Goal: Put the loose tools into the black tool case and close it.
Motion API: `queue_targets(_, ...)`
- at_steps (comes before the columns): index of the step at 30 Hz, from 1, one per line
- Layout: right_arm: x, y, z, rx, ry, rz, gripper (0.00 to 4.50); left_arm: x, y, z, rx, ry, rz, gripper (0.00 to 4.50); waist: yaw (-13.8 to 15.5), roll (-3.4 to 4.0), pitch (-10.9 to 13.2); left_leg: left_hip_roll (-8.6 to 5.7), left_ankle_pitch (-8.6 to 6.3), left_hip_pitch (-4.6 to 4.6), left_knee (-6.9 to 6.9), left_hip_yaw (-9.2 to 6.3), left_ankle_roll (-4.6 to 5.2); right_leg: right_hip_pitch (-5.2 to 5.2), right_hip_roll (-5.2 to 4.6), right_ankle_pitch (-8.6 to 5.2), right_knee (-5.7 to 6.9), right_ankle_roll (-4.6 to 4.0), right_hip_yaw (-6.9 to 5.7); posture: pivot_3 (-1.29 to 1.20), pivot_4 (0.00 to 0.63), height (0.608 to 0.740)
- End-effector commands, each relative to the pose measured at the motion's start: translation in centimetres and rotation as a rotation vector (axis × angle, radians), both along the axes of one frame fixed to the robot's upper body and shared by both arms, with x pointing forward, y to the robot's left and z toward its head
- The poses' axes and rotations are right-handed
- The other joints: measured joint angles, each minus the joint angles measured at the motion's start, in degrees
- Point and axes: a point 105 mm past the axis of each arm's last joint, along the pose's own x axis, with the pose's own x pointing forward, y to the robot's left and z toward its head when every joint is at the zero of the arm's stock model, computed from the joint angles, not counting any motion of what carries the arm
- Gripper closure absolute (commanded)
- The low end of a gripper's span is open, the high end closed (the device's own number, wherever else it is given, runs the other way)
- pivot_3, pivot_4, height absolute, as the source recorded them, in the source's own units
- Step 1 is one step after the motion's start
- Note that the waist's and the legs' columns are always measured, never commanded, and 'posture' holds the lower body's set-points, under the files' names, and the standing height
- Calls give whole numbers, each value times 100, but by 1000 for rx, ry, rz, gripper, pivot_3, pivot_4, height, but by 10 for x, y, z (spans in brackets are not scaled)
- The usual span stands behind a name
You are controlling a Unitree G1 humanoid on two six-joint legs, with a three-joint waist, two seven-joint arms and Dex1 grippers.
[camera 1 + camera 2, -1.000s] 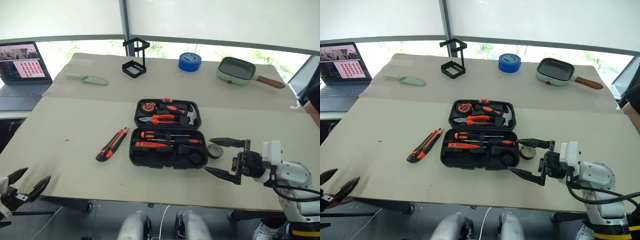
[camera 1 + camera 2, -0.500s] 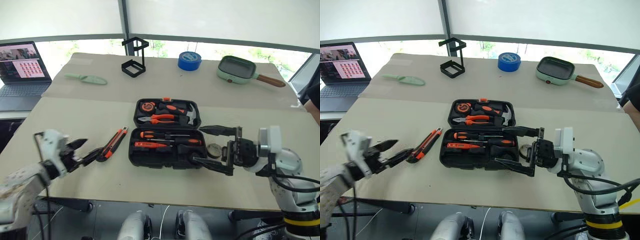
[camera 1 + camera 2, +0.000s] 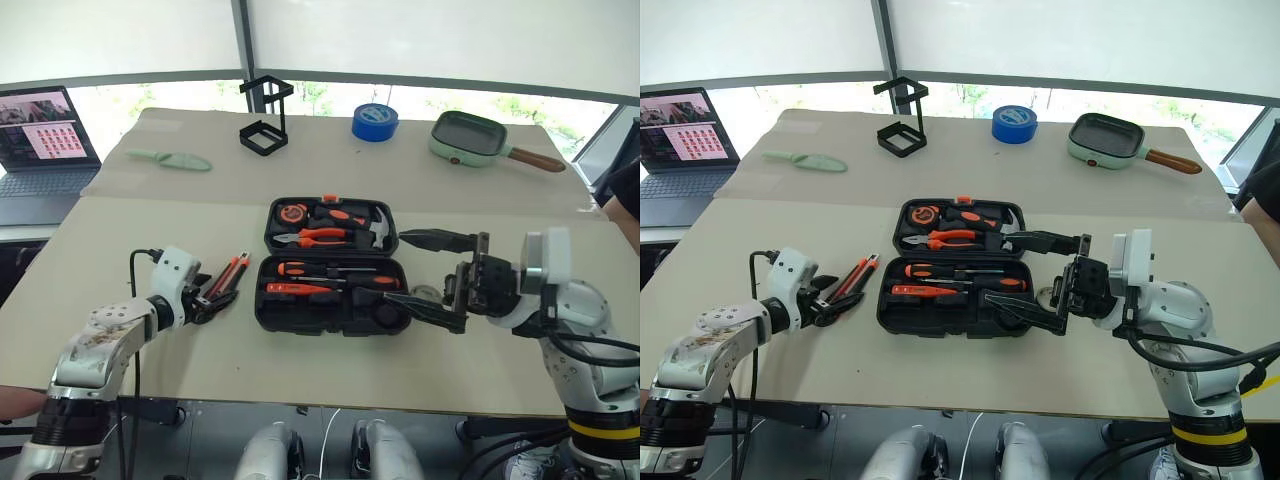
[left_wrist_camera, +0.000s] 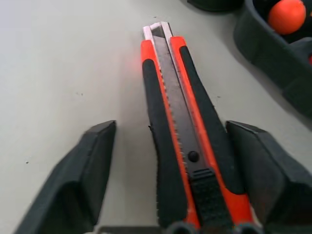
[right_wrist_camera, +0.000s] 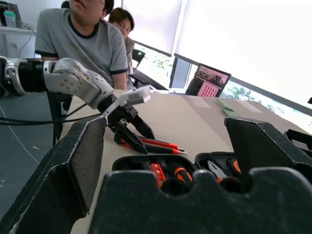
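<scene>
Utility knife (image 4: 187,141): on the worktop (image 3: 130,240) just left of the open black tool case (image 3: 330,265), light, rigid, rubbery-sided, best pinched across its handle; left end effector (image 4: 180,180) straddles it, not yet clamped; right end effector (image 3: 432,273) agape, empty.

No text or label is legible — none.

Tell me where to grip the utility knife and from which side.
Grip the utility knife across its rubbery handle near the slider, coming in from its rear end along its length. It lies flat, and the left gripper already straddles it there, fingers open either side.
</scene>
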Motion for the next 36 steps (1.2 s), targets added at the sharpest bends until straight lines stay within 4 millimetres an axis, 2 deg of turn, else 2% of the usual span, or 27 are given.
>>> queue_targets(1, -7, -2, 9, 6, -43, 1, 0, -1, 7, 3, -28, -29, -20, 2437, 8, 1, 0, -1, 0, -1, 0, -1, 1, 0, -1, 0, 0, -1, -1, 0, 150, 740)
queue_targets(3, -7, -6, 7, -3, -42, -8, 0, 2, 15, 19, -25, -107, -53, 2739, 8, 0, 1, -1, 0, -3, 0, -2, 1, -1, -2, 2, 0, -5, -2, 0, 150, 740)
queue_targets(6, -7, -12, 4, -22, -35, -23, 0, -2, 15, 43, -28, -216, -191, 2739, -5, -2, 2, 1, 1, -13, 0, -2, 0, -10, 0, 9, -1, -16, -5, 0, 150, 740)
queue_targets(8, -7, -19, -2, -62, -11, -35, 0, -7, 2, 65, -28, -300, -360, 2739, -12, -2, 2, 0, 1, -24, 0, -1, 0, -21, 0, 9, -3, -17, -7, 0, 150, 740)
queue_targets(11, -8, -26, -8, -97, 26, -51, 0, -15, -23, 77, 3, -319, -567, 2739, 46, -3, 2, -3, 0, -40, 3, -3, 2, -28, -3, 17, -8, -29, -15, 0, 150, 740)
queue_targets(16, -9, -40, -22, -173, 108, -87, 0, -24, -70, 70, 107, -240, -857, 2739, 74, -3, 2, -12, -3, -40, 5, 5, 16, -20, 31, 15, -10, -13, -22, 0, 150, 740)
queue_targets(19, -10, -47, -29, -206, 134, -109, 0, -23, -94, 61, 167, -192, -953, 2739, 75, -4, 3, -11, 18, -40, 8, 9, 58, -18, 46, 2, -12, 10, -20, 0, 150, 740)
queue_targets(26, -16, -45, -35, -191, 157, -124, 0, -19, -132, 42, 262, -182, -1075, 2739, 69, -5, 3, -5, 22, -35, 10, 8, 68, -18, 59, -1, -9, 15, -7, 0, 150, 740)
queue_targets(29, -20, -44, -38, -182, 172, -133, 0, -21, -142, 35, 278, -168, -1115, 2739, 79, -5, 4, -4, 22, -35, 12, 2, 72, -14, 59, -1, -11, 14, -5, 0, 150, 740)
queue_targets(36, -22, -42, -40, -175, 178, -141, 0, -22, -146, 22, 325, -134, -1118, 2739, 74, -6, 4, -5, 16, -36, 21, -2, 86, -13, 48, -1, -10, 15, -1, 0, 150, 740)
